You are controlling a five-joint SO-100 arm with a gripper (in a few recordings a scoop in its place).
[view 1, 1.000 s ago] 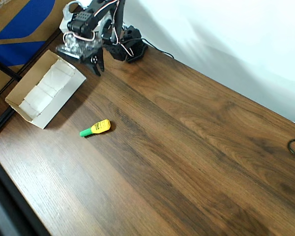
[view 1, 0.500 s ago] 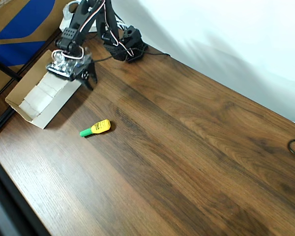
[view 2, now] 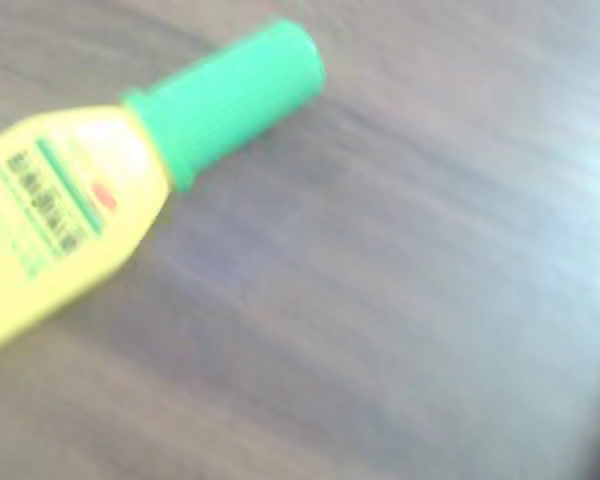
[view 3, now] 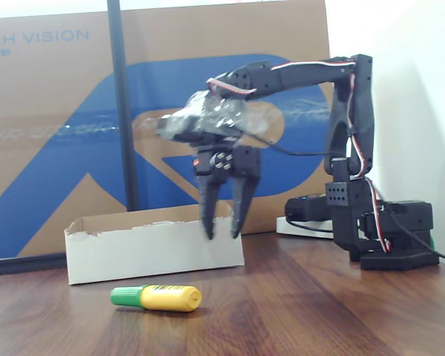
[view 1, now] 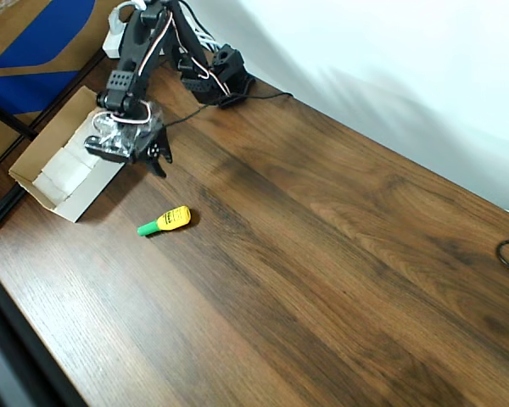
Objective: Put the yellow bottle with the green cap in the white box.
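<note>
Even, bright, diffuse light fills the scene. In the overhead view the white wall (view 1: 390, 51) toward 1 o'clock is nearly washed out, with soft grey shadows across it, and the wooden table (view 1: 322, 271) carries a pale sheen toward 9 o'clock. The bottle (view 1: 165, 221) throws a short, faint shadow toward 3 o'clock. The wrist view is heavily blurred: the bottle (view 2: 70, 215) has smeared label print and glare on its yellow side. The fixed view is sharp, with plastic wrap on the arm (view 3: 222, 115) glinting.
</note>
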